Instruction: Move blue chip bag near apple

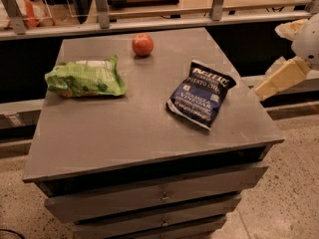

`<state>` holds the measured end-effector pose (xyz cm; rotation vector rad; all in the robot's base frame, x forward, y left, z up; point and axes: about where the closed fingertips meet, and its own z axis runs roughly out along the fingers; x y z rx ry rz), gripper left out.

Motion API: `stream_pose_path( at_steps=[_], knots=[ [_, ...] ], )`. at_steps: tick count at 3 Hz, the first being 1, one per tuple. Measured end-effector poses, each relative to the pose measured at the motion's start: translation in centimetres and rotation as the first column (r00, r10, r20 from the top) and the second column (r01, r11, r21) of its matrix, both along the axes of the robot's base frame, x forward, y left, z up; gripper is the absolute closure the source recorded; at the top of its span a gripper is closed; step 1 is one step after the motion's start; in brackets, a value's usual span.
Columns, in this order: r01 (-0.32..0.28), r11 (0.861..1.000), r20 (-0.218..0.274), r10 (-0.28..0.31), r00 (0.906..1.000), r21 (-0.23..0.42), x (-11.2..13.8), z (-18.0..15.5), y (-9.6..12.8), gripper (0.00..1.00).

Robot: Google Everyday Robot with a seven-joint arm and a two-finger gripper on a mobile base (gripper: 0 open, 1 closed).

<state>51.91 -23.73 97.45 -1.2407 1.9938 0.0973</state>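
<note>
The blue chip bag [202, 94] lies flat on the right half of the grey cabinet top [124, 128], with white lettering facing up. The apple [142, 44] sits near the back edge, to the bag's upper left and well apart from it. My gripper [283, 55] hangs off the right side of the cabinet, beyond its edge and to the right of the bag. Its two cream fingers [279, 78] are spread apart with nothing between them.
A bright green chip bag [84, 78] lies on the left side of the cabinet top. The cabinet has drawers [159, 198] on its front. A railing and counter [149, 19] run behind it. Speckled floor [294, 183] lies to the right.
</note>
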Motion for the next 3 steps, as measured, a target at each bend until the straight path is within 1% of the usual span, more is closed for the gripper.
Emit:
stream_pose_path(
  at_steps=[1,2,3],
  knots=[
    [0.044,0.995,0.029,-0.047,0.9985,0.089,3.9,-0.3,0.0,0.00],
    [0.088,0.986,-0.027,-0.085,0.9960,0.140,6.5,-2.2,0.6,0.00],
    [0.121,0.978,-0.090,-0.107,0.9902,0.169,8.1,-4.6,1.6,0.00]
  ],
)
